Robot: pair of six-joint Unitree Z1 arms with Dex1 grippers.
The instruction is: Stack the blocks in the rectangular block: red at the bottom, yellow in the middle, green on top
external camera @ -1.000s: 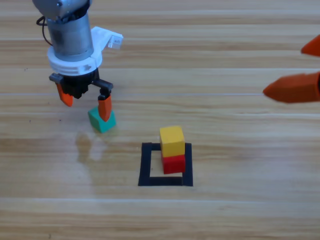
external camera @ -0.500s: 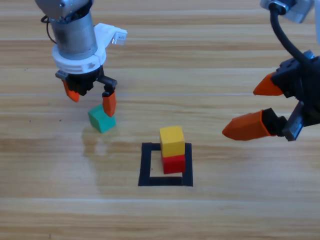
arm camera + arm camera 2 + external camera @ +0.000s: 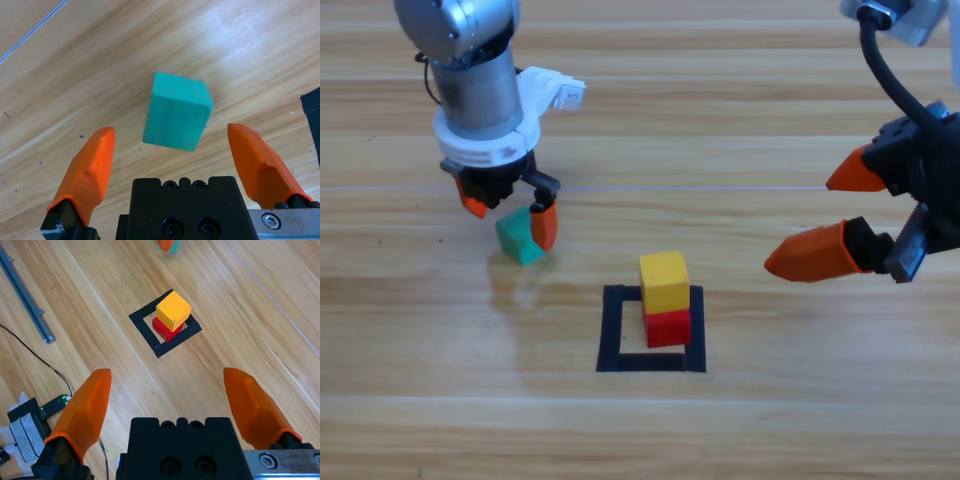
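The green cube (image 3: 518,240) lies on the wood left of the rectangular block, a black tape square (image 3: 611,332). My left gripper (image 3: 510,216) is low over it and open, one jaw on either side of the cube (image 3: 177,112), neither touching it. In the left wrist view the left gripper (image 3: 171,131) is open wide. Inside the square, toward its right side, the yellow cube (image 3: 664,281) rests on the red cube (image 3: 668,328). My right gripper (image 3: 835,212) hangs open at the right, apart from the stack. It looks down on yellow (image 3: 173,311), red (image 3: 161,329) and the tape (image 3: 144,335).
The right wrist view, with the right gripper (image 3: 167,374) open, shows a grey rail (image 3: 25,295), a black cable (image 3: 35,357) and a small circuit board (image 3: 47,407) on the table. A corner of the tape (image 3: 312,120) shows at the left wrist view's right edge.
My left gripper has moved right and down until its jaws straddle the green cube. The right arm came in from the right edge a second ago and has since held still.
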